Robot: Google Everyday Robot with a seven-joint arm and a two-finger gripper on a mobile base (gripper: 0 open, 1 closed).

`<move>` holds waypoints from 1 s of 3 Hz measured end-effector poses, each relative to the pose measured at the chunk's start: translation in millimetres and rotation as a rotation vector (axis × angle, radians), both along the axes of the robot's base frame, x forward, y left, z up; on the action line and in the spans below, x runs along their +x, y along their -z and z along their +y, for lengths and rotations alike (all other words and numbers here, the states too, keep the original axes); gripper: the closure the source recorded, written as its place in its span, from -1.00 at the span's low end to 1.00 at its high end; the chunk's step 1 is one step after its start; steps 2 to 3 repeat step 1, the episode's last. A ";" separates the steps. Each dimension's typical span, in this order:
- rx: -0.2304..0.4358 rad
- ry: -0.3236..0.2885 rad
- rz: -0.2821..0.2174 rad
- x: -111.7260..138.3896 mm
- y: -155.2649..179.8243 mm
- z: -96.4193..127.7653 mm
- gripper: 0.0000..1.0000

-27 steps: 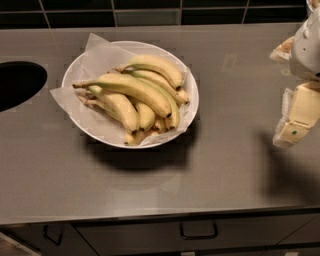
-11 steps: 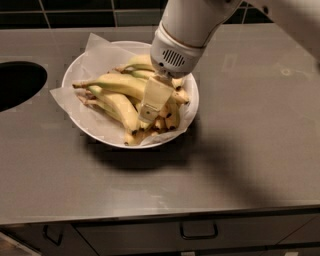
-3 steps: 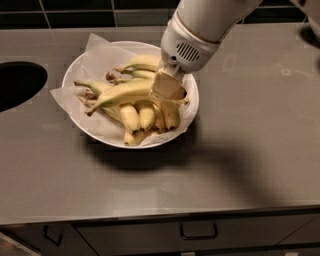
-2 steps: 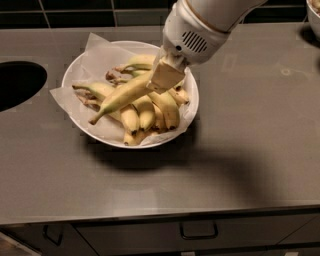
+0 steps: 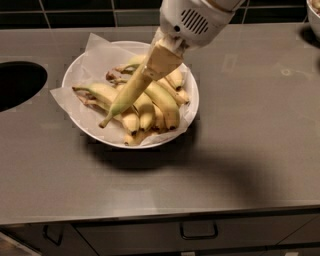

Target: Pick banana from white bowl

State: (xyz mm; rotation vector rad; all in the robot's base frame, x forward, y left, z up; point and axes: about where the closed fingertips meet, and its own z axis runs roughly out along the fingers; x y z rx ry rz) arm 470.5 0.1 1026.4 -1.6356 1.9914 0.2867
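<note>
A matt grey worktop [image 5: 250, 150] fills the view, with a drawer pull [image 5: 198, 231] under its near edge. On it sits the white bowl [image 5: 194, 107], round and shallow, lined with crinkled paper [image 5: 97, 50] and holding a heap of short yellow bananas [image 5: 160, 100]. The banana [image 5: 125, 97], long and greenish, slants over them with its dark tip low above the paper. Its upper end is clamped in the beige hand [image 5: 152, 67], which hides the blossom end. A dark round opening [image 5: 17, 85] is cut off at left. Dark tiles [image 5: 75, 5] lie behind, and a sliver of a white vessel [image 5: 315, 15] shows at far right.
</note>
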 end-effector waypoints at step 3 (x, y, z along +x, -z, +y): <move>0.000 0.000 0.000 0.0 0.0 0.0 1.00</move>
